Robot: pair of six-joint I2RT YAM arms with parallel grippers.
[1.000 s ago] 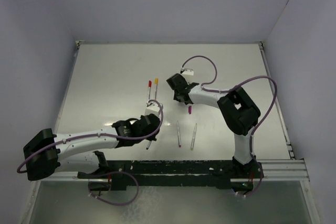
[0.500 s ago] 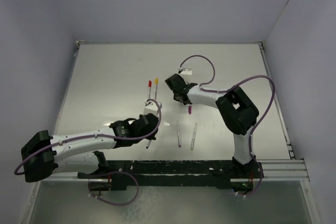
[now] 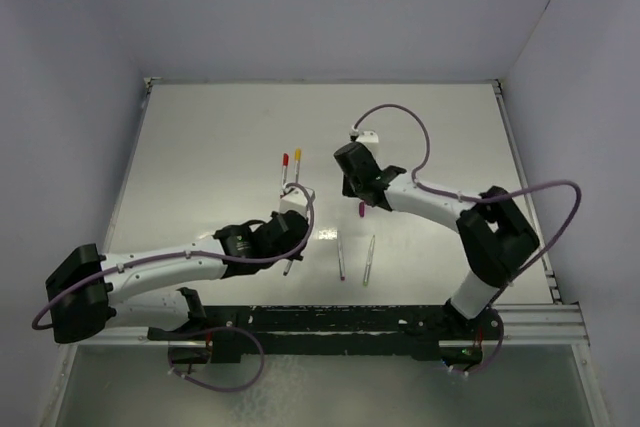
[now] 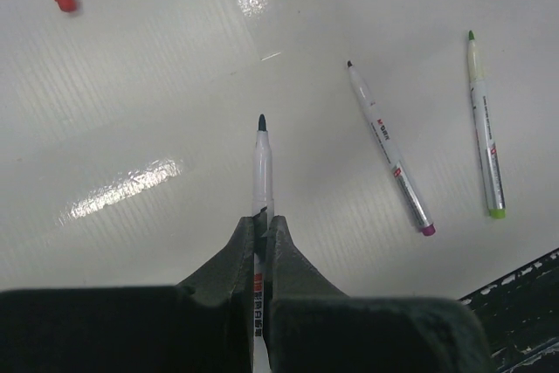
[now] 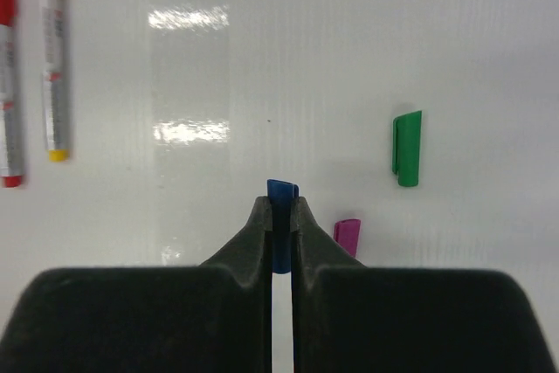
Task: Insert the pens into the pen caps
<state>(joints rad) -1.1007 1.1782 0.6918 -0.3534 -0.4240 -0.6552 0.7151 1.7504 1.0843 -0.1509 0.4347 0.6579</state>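
Observation:
My left gripper [image 4: 264,216] is shut on a pale pen [image 4: 262,159] whose dark tip sticks out ahead of the fingers, just above the table. From above, this gripper [image 3: 288,247] sits left of centre. My right gripper [image 5: 280,211] is shut on the blue cap [image 5: 281,191], and in the top view it [image 3: 356,192] hangs just above the purple cap [image 3: 361,210]. The purple cap [image 5: 347,235] lies beside the right finger, and the green cap [image 5: 407,148] lies further off. Two uncapped pens, one with a purple end [image 4: 389,150] and one green [image 4: 483,120], lie side by side.
Two capped pens, red [image 3: 285,167] and yellow [image 3: 297,162], lie parallel at the table's middle. A black rail [image 3: 400,317] with the arm bases runs along the near edge. Walls close in the table at the back and on both sides.
The right gripper has closed on the blue cap and shifted slightly right, and its elbow has swung out to the right. The left gripper, still holding its pen, has edged a little up and right.

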